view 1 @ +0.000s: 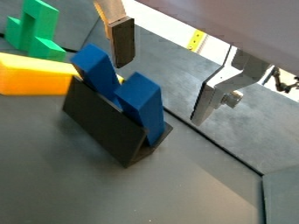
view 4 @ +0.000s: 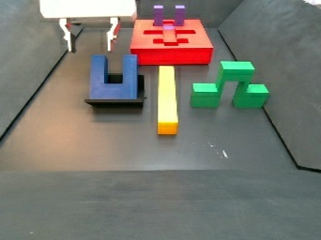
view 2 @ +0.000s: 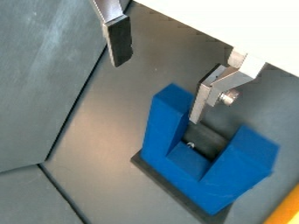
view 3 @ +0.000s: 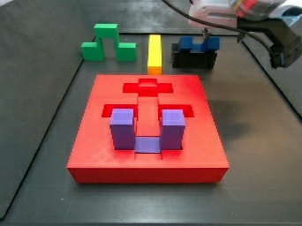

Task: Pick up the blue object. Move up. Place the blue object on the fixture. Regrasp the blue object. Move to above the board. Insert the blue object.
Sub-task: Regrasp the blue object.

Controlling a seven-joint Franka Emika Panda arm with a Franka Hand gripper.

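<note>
Dark blue object [view 2: 208, 162] on fixture [view 1: 107, 129], pincer [view 4: 92, 35] spread.

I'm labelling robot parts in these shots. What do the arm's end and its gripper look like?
The gripper has two flat silver metal fingers with dark pads; one shows a small screw or bolt. They hang from a white hand body. In a side view, black cables loop beside the white wrist, which has a reddish patch.
</note>
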